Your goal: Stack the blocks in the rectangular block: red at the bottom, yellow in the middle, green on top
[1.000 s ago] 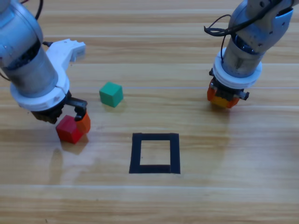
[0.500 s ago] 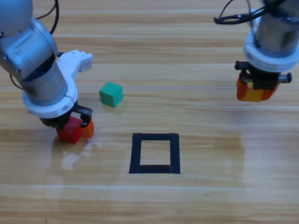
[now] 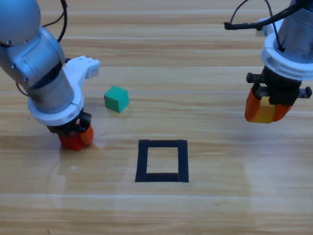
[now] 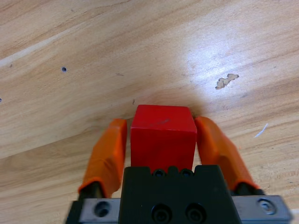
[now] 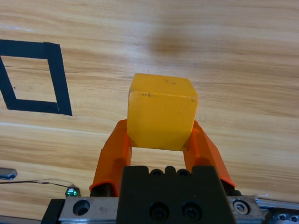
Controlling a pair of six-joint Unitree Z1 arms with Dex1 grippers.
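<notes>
A: The overhead camera looks down on the table (image 3: pixel 205 58), both arms entering from its far edge, the tape outline (image 3: pixel 162 160) nearer the front edge.

B: And the wrist cameras?

A: The left one sits just behind the left gripper (image 4: pixel 161 140), looking steeply and closely at the wood, with the red cube (image 4: pixel 162 135) at the lower centre. The right one looks along the right gripper (image 5: pixel 161 140), past the yellow cube (image 5: pixel 161 112), from farther off.

B: Any overlap?

A: The right wrist view and the overhead share the outline; each cube shows overhead too.
</notes>
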